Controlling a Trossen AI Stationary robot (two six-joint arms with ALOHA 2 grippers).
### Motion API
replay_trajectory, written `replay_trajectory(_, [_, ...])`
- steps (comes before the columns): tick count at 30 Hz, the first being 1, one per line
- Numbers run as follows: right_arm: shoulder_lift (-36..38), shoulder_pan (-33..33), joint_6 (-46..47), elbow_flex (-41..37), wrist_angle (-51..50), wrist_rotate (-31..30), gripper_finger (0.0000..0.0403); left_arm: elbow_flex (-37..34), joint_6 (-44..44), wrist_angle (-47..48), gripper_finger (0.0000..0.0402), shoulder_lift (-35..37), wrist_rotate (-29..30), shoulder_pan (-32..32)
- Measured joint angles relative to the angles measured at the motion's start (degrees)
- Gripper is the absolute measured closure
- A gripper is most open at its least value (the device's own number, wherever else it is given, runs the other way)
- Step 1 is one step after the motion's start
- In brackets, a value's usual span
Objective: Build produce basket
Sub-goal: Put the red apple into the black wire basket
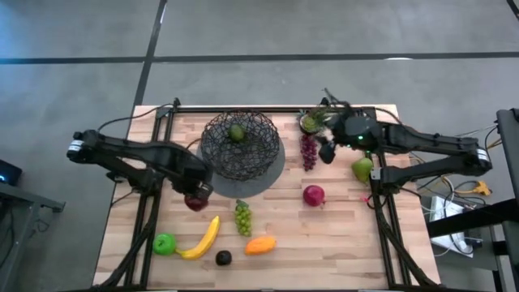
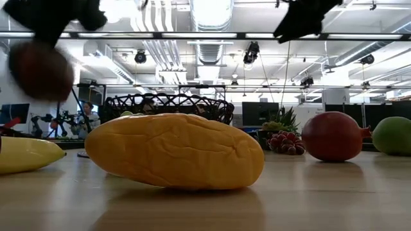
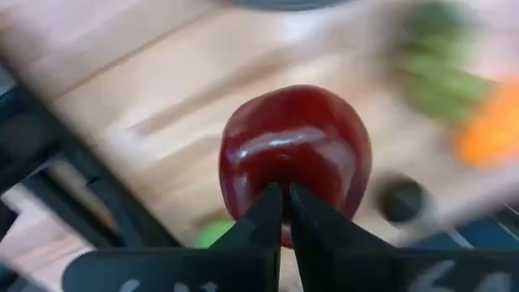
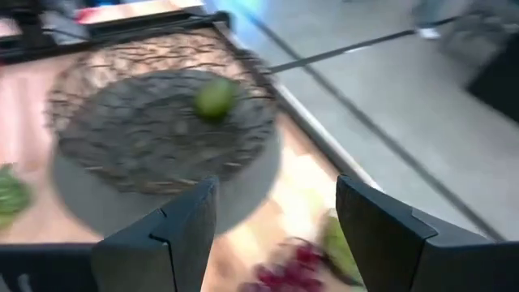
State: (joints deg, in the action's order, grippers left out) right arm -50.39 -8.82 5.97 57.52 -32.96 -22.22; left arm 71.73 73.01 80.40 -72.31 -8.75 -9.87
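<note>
The basket [image 1: 240, 144] sits at about one o'clock from our left gripper [image 1: 197, 197], which grips a dark red apple [image 1: 195, 202].

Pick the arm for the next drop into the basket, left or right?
Left. The left gripper already holds a dark red apple lifted beside the basket, which holds one green fruit. The right gripper is open and empty over the purple grapes.
</note>
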Motion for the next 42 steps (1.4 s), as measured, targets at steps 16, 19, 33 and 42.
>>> replay_trajectory(16, [0.98, -1.72, 1.84, 0.00, -1.04, -5.86, 0.0175, 16.95, -21.77, -0.92, 0.0401, -14.57, 17.71, 21.77])
replay_trajectory(19, [0.09, -1.70, 3.56, 0.00, -1.04, -5.86, 0.0175, 16.76, -28.92, -1.11, 0.0401, -20.00, 18.36, 26.40])
replay_trajectory(33, [-0.33, -1.68, 7.58, 0.00, -1.09, -0.09, 0.0177, 17.15, -42.18, -6.69, 0.0401, -34.28, 26.62, 33.23])
replay_trajectory(42, [-0.73, -1.68, 7.53, 0.00, -1.52, -0.03, 0.0177, 17.35, -42.29, -6.77, 0.0310, -34.39, 30.19, 33.75])
